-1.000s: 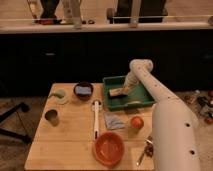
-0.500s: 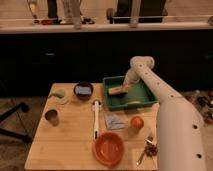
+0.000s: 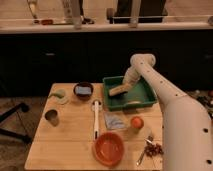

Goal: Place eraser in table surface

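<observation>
**One arm reaching into the green bin**

One white robot arm [image 3: 165,95] stretches from the lower right of the view up and over the light wooden surface [image 3: 70,145], bending at an elbow above the far edge and angling down into the green rectangular plastic bin [image 3: 145,97]. The gripper [image 3: 122,89] is raised above the floor of that bin, at a tan, oblong block that appears to be the eraser [image 3: 117,91]. The eraser lies tilted within the bin, toward its left half; whether it is gripped or merely touched cannot be told.

Left of the bin stands a dark round bowl [image 3: 83,90] with something pale blue inside, and further left a pale green lid-like disc [image 3: 60,96]. A small grey metal cup [image 3: 52,117] stands near the left edge of the surface. A white long-handled brush [image 3: 96,119] lies lengthwise in the middle, just beside a folded blue-grey cloth [image 3: 114,121]. An orange round fruit [image 3: 137,122] rests just below the bin. A large orange-red bowl [image 3: 108,148] sits near the front edge, and a fork [image 3: 144,150] lies at the front right next to a small cluster of dark bits [image 3: 157,148].
</observation>
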Action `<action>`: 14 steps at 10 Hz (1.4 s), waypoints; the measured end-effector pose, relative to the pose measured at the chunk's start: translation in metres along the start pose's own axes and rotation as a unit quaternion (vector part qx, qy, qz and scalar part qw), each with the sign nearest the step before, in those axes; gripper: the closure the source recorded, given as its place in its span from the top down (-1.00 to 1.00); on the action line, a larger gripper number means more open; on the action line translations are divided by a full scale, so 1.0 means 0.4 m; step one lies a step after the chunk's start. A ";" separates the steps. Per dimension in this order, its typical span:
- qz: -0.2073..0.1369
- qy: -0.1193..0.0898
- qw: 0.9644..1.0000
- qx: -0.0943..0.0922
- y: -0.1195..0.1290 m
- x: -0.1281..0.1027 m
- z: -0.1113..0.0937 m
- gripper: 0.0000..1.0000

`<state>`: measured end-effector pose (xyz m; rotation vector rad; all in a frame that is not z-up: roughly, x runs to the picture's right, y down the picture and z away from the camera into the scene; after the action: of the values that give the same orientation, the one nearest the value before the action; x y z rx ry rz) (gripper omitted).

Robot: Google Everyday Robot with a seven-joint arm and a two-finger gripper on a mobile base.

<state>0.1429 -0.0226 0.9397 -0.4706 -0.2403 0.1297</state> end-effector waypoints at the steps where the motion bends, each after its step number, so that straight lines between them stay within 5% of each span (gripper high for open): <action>1: 0.003 -0.001 1.000 -0.001 -0.002 0.001 0.000 -0.66; 7: 0.011 -0.019 0.998 -0.052 -0.011 0.031 0.103 0.53; 14: -0.050 -0.008 0.997 -0.058 -0.002 -0.022 0.096 0.60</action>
<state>0.1245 -0.0082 0.9712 -0.5720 -0.2872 0.0222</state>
